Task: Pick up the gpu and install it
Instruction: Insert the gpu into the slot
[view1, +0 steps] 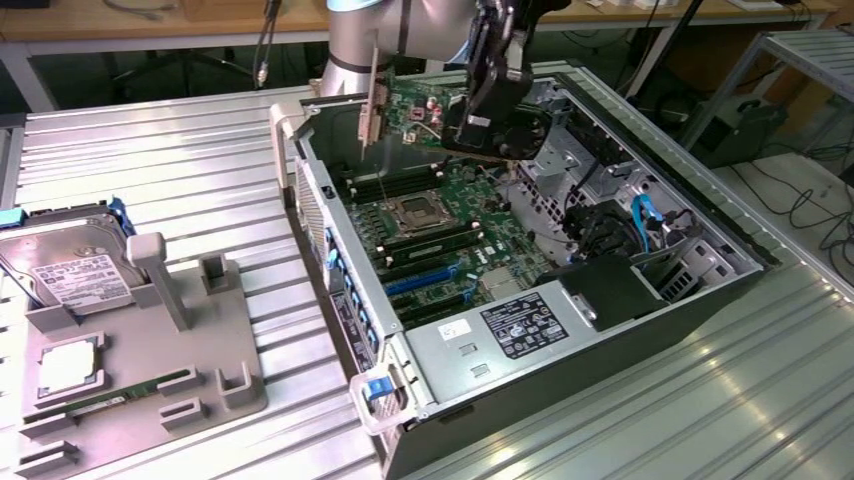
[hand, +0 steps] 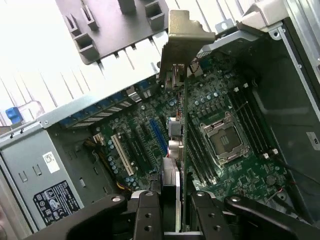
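Observation:
My gripper is shut on the gpu, a green card with a silver end bracket. It hangs upright over the far end of the open computer case, above the motherboard. In the wrist view the gpu runs edge-on between my black fingers, its bracket at the far end. Below it lie the CPU socket and the expansion slots.
A grey holder tray at the exterior view's left carries a silver hard drive, a CPU and a memory stick. The case's power supply and drive cage flank the motherboard. Slatted metal table all around.

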